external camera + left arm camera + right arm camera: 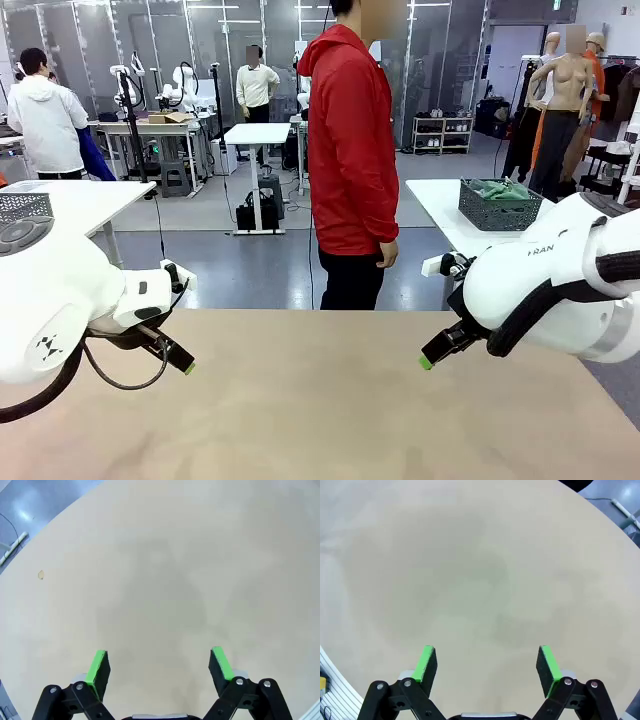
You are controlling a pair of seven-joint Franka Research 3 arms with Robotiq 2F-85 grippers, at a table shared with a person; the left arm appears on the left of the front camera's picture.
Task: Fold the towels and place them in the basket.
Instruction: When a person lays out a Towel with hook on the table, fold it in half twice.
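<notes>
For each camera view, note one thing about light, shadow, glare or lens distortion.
Front view: even overhead light, the table matte, without glare. Left wrist view: the table edge bows from the wide lens, a faint shadow lies ahead of the open left gripper, and the floor carries a glare spot. Right wrist view: same bowed edge, blotchy soft shadows ahead of the open right gripper.

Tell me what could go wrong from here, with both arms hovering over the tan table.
The person in the red jacket stands side-on at the far edge, so an arm reaching across might strike them. The open left gripper and open right gripper both point toward the middle of the tan table; moving in together, they could collide.
</notes>
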